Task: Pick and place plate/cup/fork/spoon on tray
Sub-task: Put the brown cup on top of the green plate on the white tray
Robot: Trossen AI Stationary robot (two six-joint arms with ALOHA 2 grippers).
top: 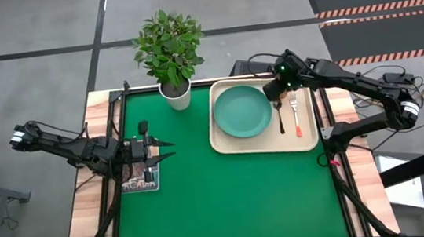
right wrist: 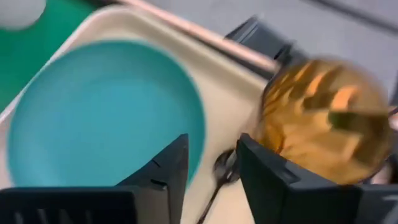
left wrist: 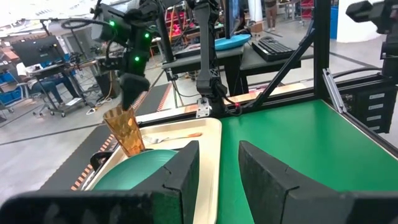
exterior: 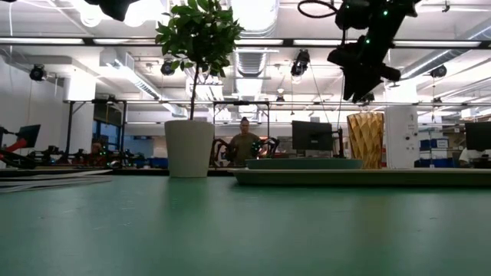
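The tray (top: 307, 141) serves as the landmark, lying at the far right of the green bench (top: 229, 203).

Well to the left of the tray, the left gripper (top: 155, 157) waits high over the bench beside a small printed card (top: 139, 179), its fingers spread apart and holding nothing. A potted plant (top: 170, 52) stands just off the tray's far left corner.

On the tray's left half lies the plate (top: 242, 111). Just right of it the spoon (top: 279, 115) lies on the tray, then the fork (top: 295, 115) nearer the tray's right rim.

Above the tray's far edge, just past the spoon's bowl, the right gripper (exterior: 360, 77) hangs over the amber cup (left wrist: 125, 130), which stands upright on the tray. The right wrist view shows the cup (right wrist: 326, 121) just beyond its parted fingers, and the gripper is part open and closing, not clamped.

Risks from here: if a finger brushes the cup's rim as the arm moves off, the light tumbler could tip onto the spoon or roll off the tray's far rim. Any downward drift could also knock it against the plate.
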